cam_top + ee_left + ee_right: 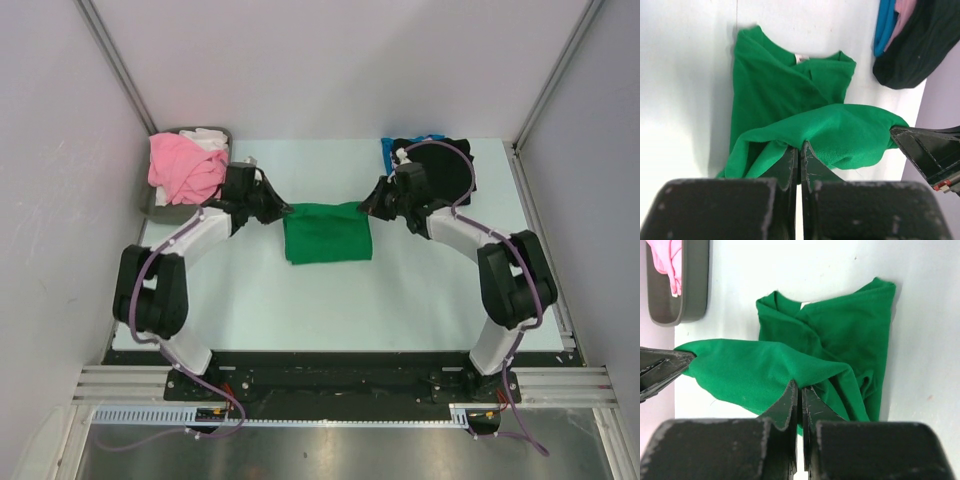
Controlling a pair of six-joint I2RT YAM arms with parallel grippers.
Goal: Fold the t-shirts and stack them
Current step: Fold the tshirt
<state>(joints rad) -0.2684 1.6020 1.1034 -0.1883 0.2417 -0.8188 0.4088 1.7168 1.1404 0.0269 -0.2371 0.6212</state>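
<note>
The green t-shirt (328, 238) lay in the middle of the counter (300, 300), between our arms. Our left hand (800, 151) and right hand (800, 391) were each clenched on a corner of its far edge, which was lifted off the cloth below. We judged that both hands should travel level and together, keep that edge taut, and let go only once it lay square. The white neck label (800, 58) sat on a side edge, so the collar seemed to point sideways. The folded shape ran longest left to right.

Bright, even light; soft shadows.
</note>
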